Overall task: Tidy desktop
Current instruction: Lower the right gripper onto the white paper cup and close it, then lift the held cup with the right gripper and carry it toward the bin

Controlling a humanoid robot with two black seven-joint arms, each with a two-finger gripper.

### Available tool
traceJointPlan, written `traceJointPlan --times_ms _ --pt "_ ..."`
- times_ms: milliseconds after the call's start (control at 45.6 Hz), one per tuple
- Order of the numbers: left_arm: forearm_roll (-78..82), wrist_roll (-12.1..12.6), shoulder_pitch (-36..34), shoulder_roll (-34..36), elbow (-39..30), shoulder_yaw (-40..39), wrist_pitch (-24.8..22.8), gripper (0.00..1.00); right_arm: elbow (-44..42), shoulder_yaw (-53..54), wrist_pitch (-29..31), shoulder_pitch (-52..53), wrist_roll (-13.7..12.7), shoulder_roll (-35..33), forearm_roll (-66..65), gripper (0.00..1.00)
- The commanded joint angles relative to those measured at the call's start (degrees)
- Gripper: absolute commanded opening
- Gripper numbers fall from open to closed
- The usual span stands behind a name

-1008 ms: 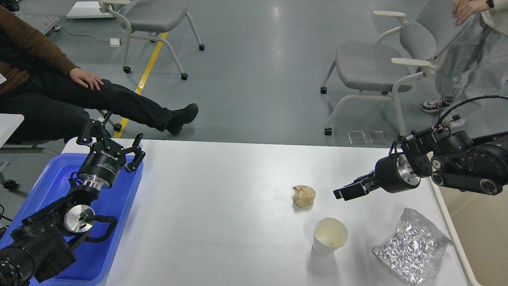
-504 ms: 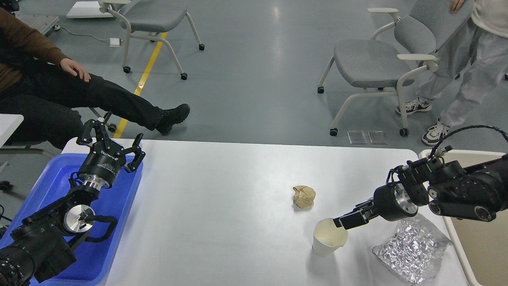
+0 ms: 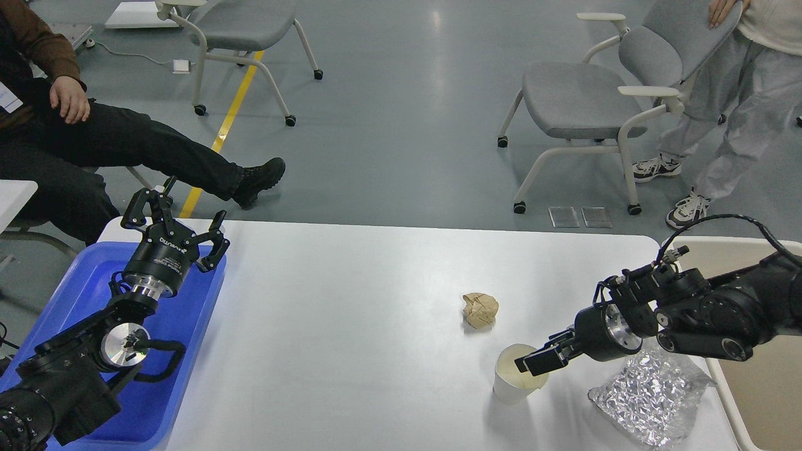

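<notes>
**Reaching into cup, right arm low over desktop**

Hovering above the blue tray [image 3: 88, 282], the left gripper [image 3: 177, 216] has its fingers spread apart, empty. Right of it stretches the white desktop [image 3: 351, 338]. A crumpled brown paper ball [image 3: 480, 309] lies just up-left of the right gripper [image 3: 529, 362]. That gripper's tips sit at the paper cup [image 3: 510, 385] rim; finger spacing unreadable. Foil bag [image 3: 648, 394] lies below-right of it.

One cup [image 3: 519, 381] – one paper wad [image 3: 480, 309] – one foil bag [image 3: 648, 396] – two chairs [image 3: 579, 103].
</notes>
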Motion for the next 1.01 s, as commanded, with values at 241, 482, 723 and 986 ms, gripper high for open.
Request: traceJointPlan --times_ms 241,482,723,986 --pt "0.01 0.03 0.00 0.00 0.00 0.00 0.04 0.98 -3.92 -0.41 -3.11 -3.38 1.80 1.27 -0.07 0.56" --pt "0.01 -0.06 0.00 0.00 0.00 0.00 -0.05 0.98 -4.80 -0.68 -3.03 -3.47 2.94 0.83 -0.07 0.06" --pt "0.01 -0.06 0.00 0.00 0.00 0.00 0.04 0.98 -4.80 -0.68 -3.03 -2.77 6.80 0.65 0.01 0.00" --pt "0.01 0.03 0.00 0.00 0.00 0.00 -0.05 0.98 -4.45 1.08 -3.11 -2.24 9.44 -0.75 0.81 0.00"
